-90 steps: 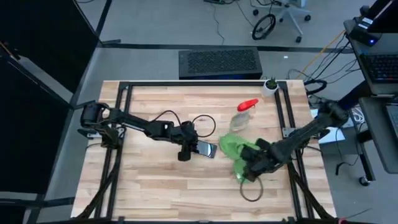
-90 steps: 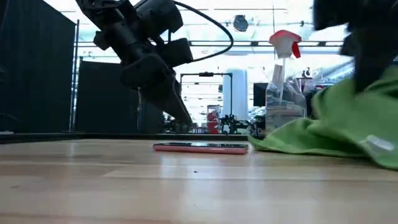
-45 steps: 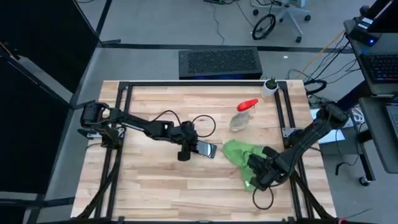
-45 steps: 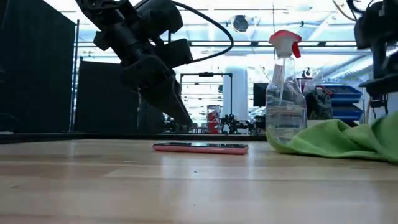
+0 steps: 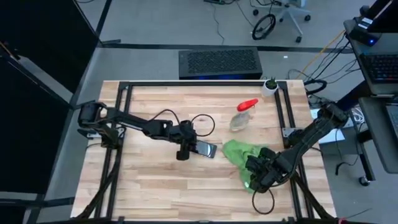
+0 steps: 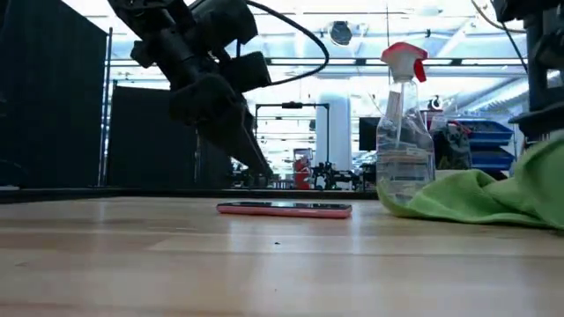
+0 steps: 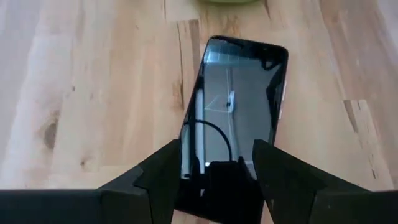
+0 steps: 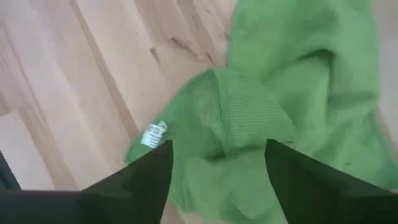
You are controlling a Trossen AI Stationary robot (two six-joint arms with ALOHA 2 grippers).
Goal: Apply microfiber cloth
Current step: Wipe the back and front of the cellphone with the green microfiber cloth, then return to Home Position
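Note:
The bright green microfiber cloth (image 5: pixel 236 152) (image 8: pixel 280 112) lies crumpled on the wooden table, right of the small black phone (image 5: pixel 206 150), which lies flat and screen up. My right gripper (image 5: pixel 255 175) (image 8: pixel 219 144) stands open over the cloth's near end, where a white label (image 8: pixel 153 134) shows. My left gripper (image 5: pixel 184 153) (image 7: pixel 217 144) is at the phone's left end, open. In the left wrist view its two fingers stand either side of that end of the phone (image 7: pixel 239 106). My right gripper's open fingers hang over the cloth's near end (image 8: pixel 205 124), pointing down at it; I cannot tell whether they touch the fabric. My left gripper's fingers (image 7: pixel 165 177) flank the phone's left end; whether they touch its edges cannot be told.
A clear spray bottle with a red nozzle (image 5: pixel 242 115) (image 6: pixel 404 132) stands just beyond the cloth. A small potted plant (image 5: pixel 270 85) sits at the far right corner. Black cables loop near the phone (image 5: pixel 202 124) and at the near right (image 5: pixel 261 202). A black frame (image 5: pixel 124 124) borders the table.
My right gripper has moved toward the table's near right, drawing the cloth away from the phone, and has opened. The cloth, bunched high beside the phone a second ago, has sunk onto the table farther right.

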